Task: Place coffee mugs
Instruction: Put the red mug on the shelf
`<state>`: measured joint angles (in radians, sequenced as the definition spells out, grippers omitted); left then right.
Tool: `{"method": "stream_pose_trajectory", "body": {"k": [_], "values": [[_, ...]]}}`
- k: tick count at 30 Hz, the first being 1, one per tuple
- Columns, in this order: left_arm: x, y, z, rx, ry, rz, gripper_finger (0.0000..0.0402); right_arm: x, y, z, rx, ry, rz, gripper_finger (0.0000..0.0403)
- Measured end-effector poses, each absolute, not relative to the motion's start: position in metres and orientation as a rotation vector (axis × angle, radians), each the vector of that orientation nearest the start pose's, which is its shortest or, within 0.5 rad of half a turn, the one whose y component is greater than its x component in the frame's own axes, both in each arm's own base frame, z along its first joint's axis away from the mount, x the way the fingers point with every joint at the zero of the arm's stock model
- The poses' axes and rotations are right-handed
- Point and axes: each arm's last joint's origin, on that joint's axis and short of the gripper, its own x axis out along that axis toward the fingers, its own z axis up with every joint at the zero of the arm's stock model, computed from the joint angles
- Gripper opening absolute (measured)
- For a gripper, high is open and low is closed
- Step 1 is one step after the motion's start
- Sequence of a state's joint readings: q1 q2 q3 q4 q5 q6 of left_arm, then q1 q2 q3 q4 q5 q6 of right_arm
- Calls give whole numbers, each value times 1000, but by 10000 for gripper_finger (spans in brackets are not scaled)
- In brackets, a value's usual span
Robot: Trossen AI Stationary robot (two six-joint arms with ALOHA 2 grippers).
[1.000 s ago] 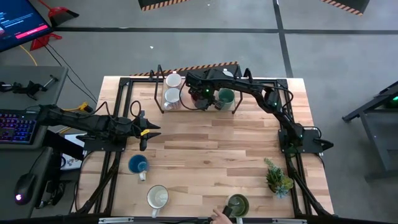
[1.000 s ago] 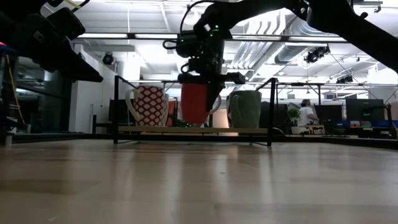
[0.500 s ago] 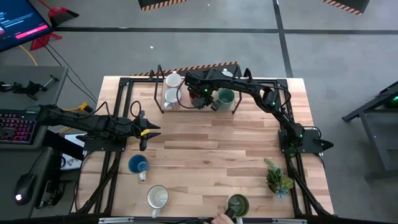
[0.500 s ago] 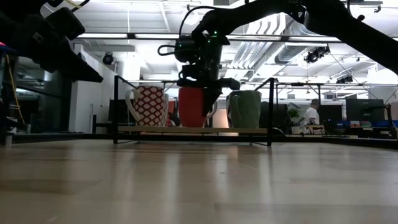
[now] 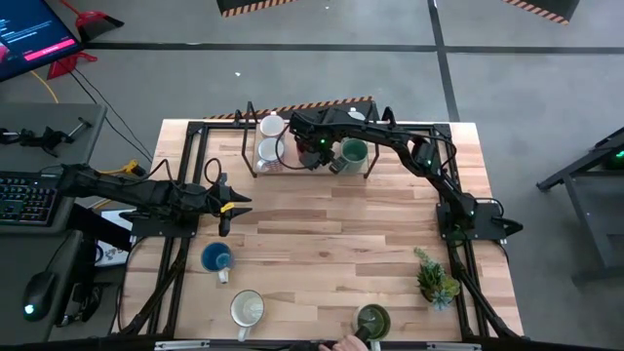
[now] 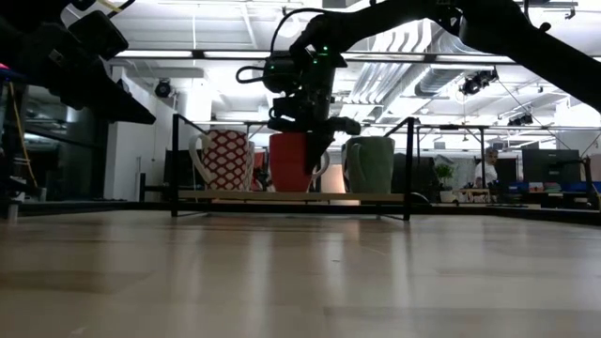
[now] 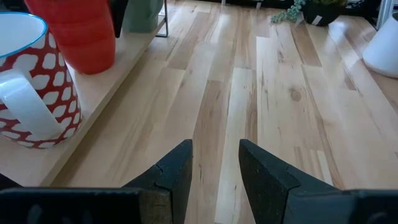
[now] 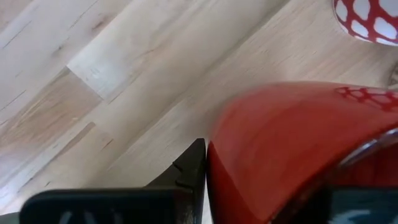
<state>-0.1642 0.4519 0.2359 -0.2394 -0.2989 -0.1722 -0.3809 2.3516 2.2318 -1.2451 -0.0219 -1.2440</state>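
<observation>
A red mug [image 6: 291,161] stands upright on the wooden shelf [image 6: 235,196] of the rack at the table's far edge, between a red-and-white patterned mug [image 6: 223,160] and a teal green mug [image 6: 371,164]. My right gripper [image 6: 305,127] points down over it, open, with one finger [image 8: 191,167] outside the red mug's wall [image 8: 280,143] and the other inside. My left gripper [image 5: 229,205] waits open near the table's left side, nothing between its fingers [image 7: 214,168]. A blue mug [image 5: 216,258], a white mug [image 5: 247,309] and an olive mug [image 5: 372,319] stand near the front edge. My right gripper comes from above and straddles the red mug's wall at the rim [image 8: 214,155], one finger outside and one inside. Whether either finger touches the wall I cannot tell. The mug rests on its base on the shelf.
A white mug and the red-and-white patterned mug fill the rack's left end. A small potted plant [image 5: 435,278] stands at the front right. A person's hand [image 5: 343,341] reaches in at the front edge beside the olive mug. Bare wood lies across the table's middle.
My right gripper has sunk a little and rolled about its own axis. The red mug, which hung tilted just above the shelf, has come down and now stands upright on it.
</observation>
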Motion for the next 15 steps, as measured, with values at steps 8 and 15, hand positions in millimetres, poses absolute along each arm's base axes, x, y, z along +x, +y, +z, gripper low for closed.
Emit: {"method": "stream_pose_trajectory", "body": {"k": [8, 15], "values": [[120, -11, 183, -65, 430, 170, 122, 441, -177, 227, -772, 1334, 523, 66], [120, -11, 183, -65, 430, 170, 122, 443, -175, 232, -730, 1321, 492, 67]]}}
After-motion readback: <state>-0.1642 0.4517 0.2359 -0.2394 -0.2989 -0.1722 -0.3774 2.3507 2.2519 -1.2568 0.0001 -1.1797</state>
